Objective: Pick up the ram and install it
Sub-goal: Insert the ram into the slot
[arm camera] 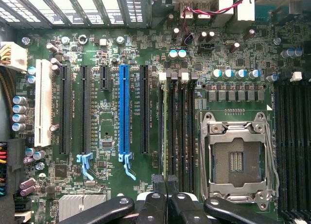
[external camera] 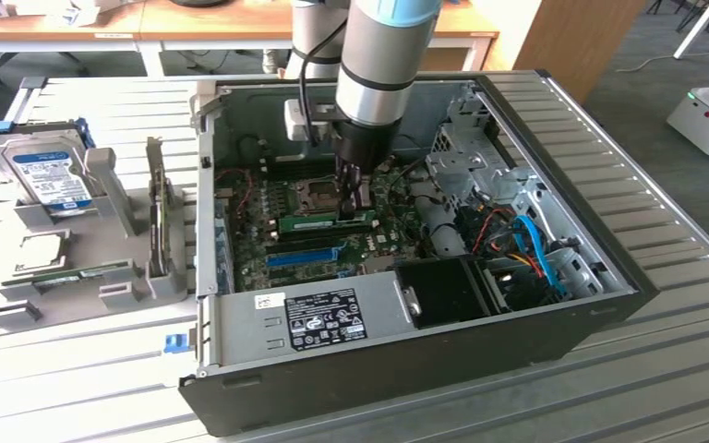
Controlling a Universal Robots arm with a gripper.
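Item 1 — thin green circuit-board ram stick (external camera: 324,221), standing on edge over the green motherboard (external camera: 379,242) inside the open black computer case (external camera: 453,369).
In the wrist view we find the ram (arm camera: 165,131) edge-on in the row of black memory slots, between the long blue plastic slot (arm camera: 124,112) and the square metal processor socket (arm camera: 236,158). The black 2-finger gripper (external camera: 357,210) is pinched narrow on 1 end of its top edge. We judge the ram light, stiff and fragile — twisting could crack it. It is best held by the bare long edge and kept upright, clear of the chips. Whether it is fully seated we cannot tell.
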